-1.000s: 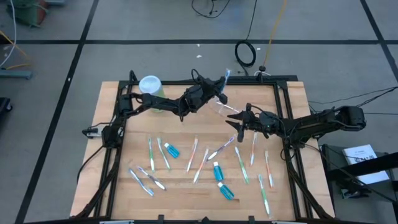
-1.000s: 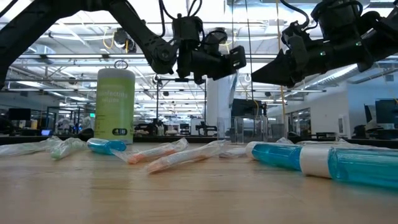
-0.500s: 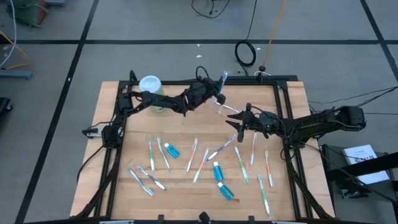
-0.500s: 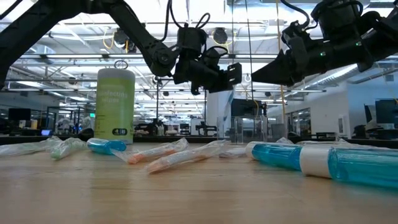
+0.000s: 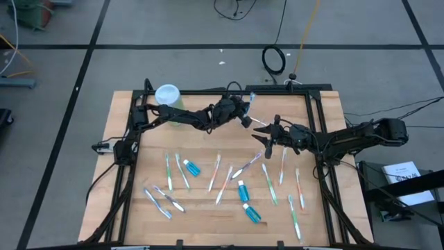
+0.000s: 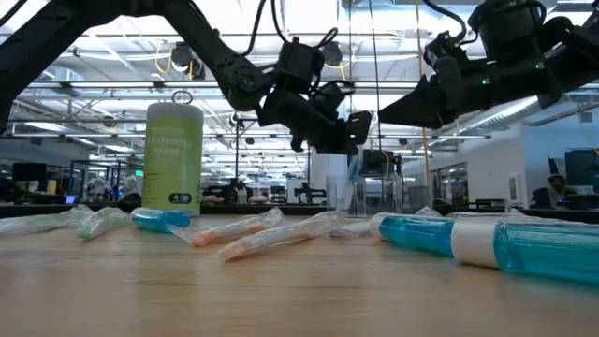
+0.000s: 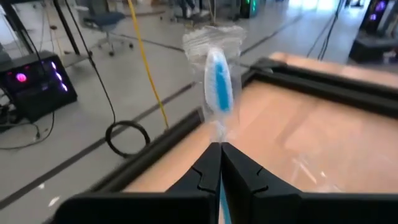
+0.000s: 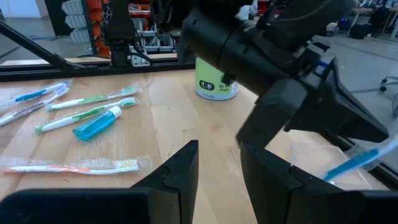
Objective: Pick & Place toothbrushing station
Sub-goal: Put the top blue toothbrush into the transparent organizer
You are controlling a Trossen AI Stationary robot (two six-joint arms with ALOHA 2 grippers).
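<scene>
My left gripper (image 5: 241, 111) is shut on a blue toothbrush in a clear wrapper (image 7: 217, 81), above the far right part of the table. The clear cup (image 6: 374, 193) stands on its base just below it and shows faintly in the high view (image 5: 254, 122). The brush's lower end (image 6: 354, 172) hangs at the cup's left rim; whether it is inside, I cannot tell. My right gripper (image 5: 266, 136) is open and empty, raised just right of the cup. Several wrapped toothbrushes (image 5: 215, 172) and blue mouthwash bottles (image 5: 242, 191) lie flat on the table. My left gripper pinches the wrapped blue toothbrush between its two fingers (image 7: 211, 163), along its handle (image 7: 217, 134). The brush head end (image 5: 251, 99) sticks out past the fingertips toward the far edge. The brush is lifted clear of the table and tilted, its other end hanging below the gripper.
A light-green canister with a white lid (image 5: 168, 96) stands at the far left and also shows in the right wrist view (image 8: 215, 79). The black frame rail (image 5: 312, 111) runs along the table's right and far sides. The two grippers are close together over the cup.
My left gripper has gone down toward the clear cup, tipping its fingers downward. The blue toothbrush has gone with it, its lower end now at the cup's rim. My right gripper has kept still.
</scene>
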